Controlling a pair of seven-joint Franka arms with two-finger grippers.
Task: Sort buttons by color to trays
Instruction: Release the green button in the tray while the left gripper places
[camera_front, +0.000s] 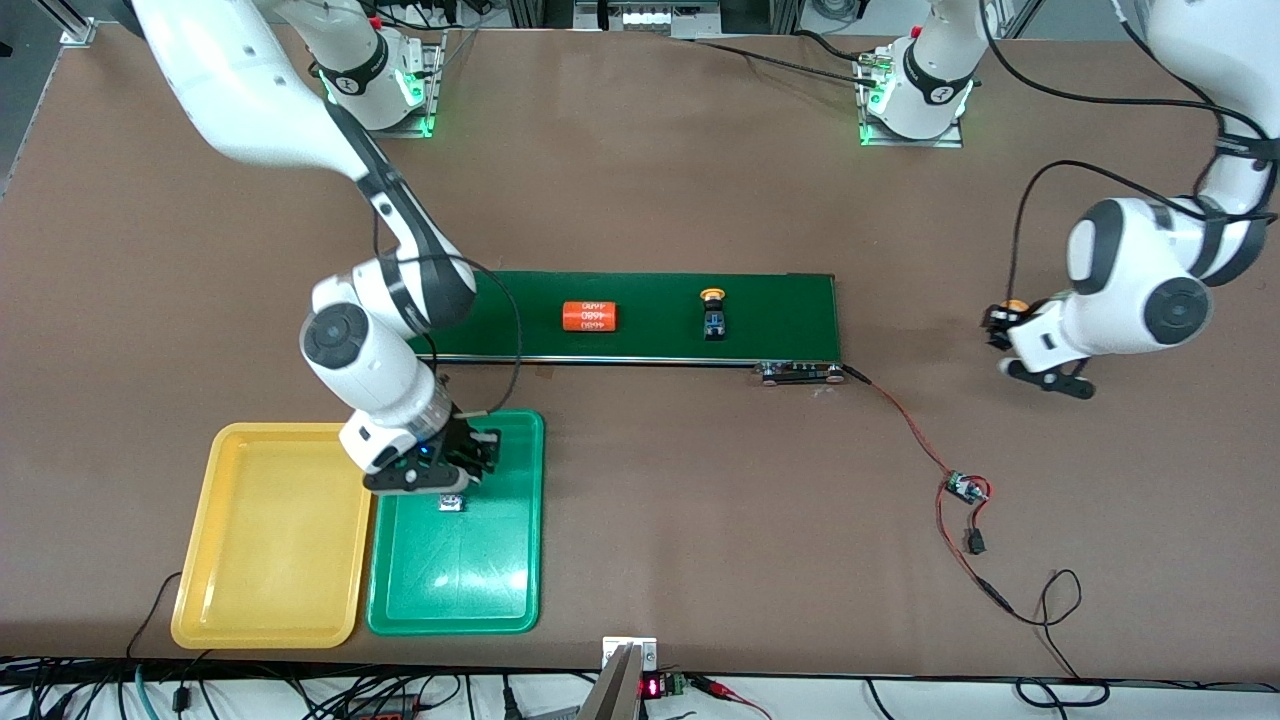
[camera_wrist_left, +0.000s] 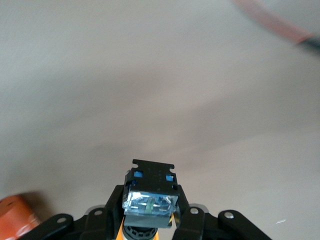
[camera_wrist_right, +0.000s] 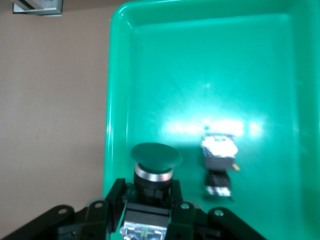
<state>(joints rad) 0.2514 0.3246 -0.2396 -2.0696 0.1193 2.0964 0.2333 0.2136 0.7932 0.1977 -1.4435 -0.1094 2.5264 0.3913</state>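
- Brown counter (camera_front: 700, 200) carries a dark green conveyor belt (camera_front: 780, 300), with one yellow-capped button (camera_front: 714, 312) on it.
- Yellow tray (camera_front: 215, 560) lies bare.
- Green tray (camera_front: 520, 590) holds one button (camera_wrist_right: 218, 156).
- Right claw (camera_wrist_right: 148, 210), over the green tray, grips a green-capped button (camera_wrist_right: 155, 167).
- Left claw (camera_wrist_left: 150, 220), over bare counter, clamps an orange-capped button (camera_wrist_left: 150, 192).

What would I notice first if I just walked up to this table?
Probably the bright yellow tray and green tray lying side by side at the right arm's end of the table. The right gripper holds a green-capped button over the green tray, where another button already lies. On the dark green conveyor belt sit an orange cylinder and a yellow-capped button, and the left gripper holds a button above the bare table.
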